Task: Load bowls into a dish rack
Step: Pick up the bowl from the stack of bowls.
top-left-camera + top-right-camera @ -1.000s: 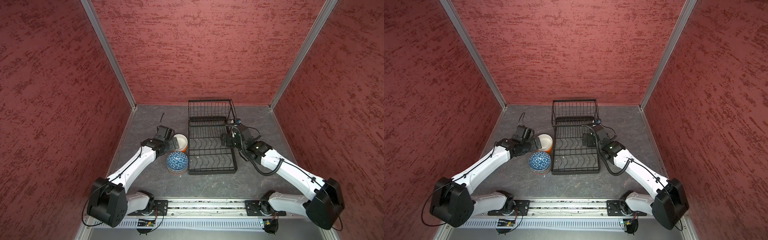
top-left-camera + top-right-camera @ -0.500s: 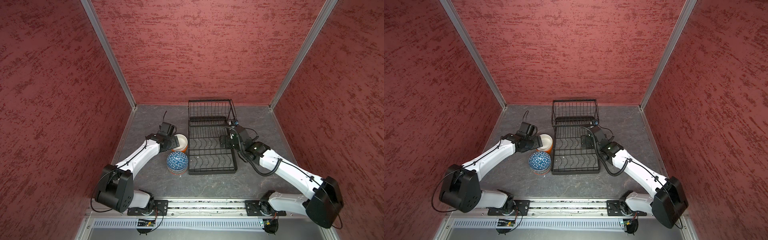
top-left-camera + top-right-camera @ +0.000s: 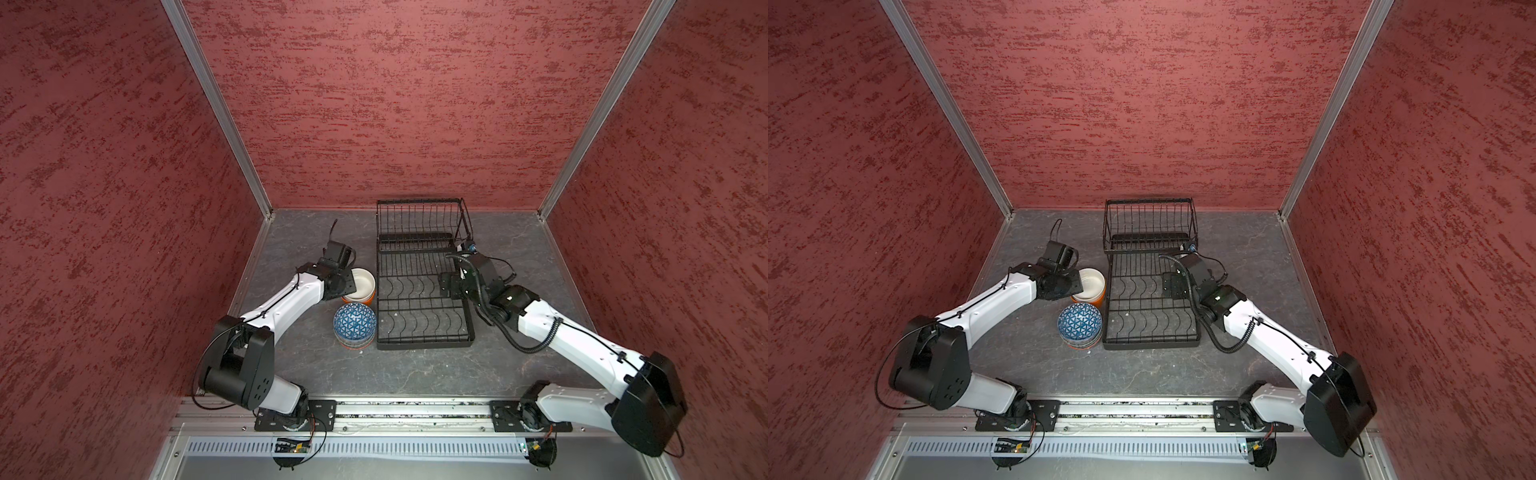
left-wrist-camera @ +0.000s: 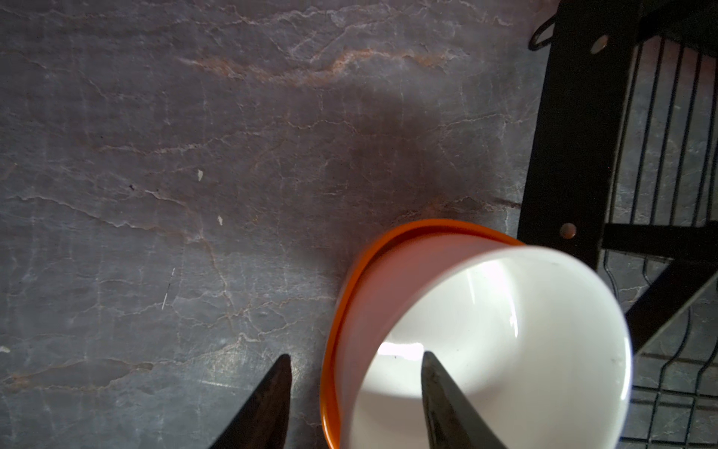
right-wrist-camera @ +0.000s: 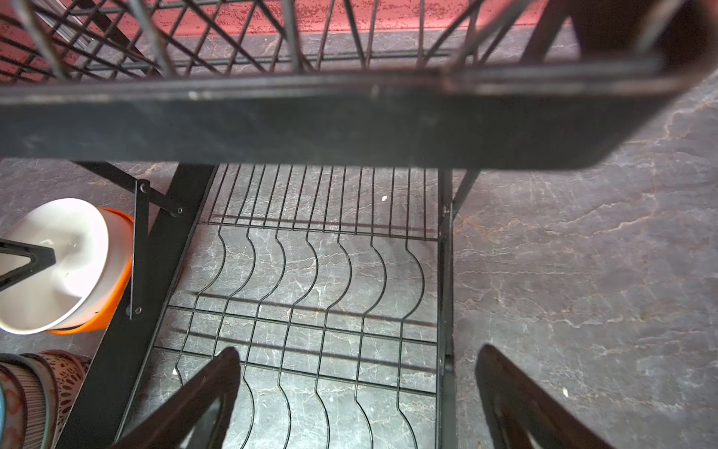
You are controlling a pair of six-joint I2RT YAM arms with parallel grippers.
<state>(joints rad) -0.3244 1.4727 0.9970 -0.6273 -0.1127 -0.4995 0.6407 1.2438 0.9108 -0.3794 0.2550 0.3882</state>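
Observation:
A plain white bowl sits nested in an orange bowl just left of the dish rack. My left gripper straddles the white bowl's near rim, one finger inside and one outside, with gaps showing on both sides. A stack of bowls topped by a blue patterned one stands closer to me. My right gripper hovers open and empty over the rack's lower tray.
The rack's raised basket stands at the far end, close above my right wrist. Red walls close in the sides and back. The patterned bowl stack touches the rack's left edge.
My left gripper has reached forward over the white bowl's rim and its jaws have narrowed around it. The right gripper has shifted slightly along the rack and stays open.

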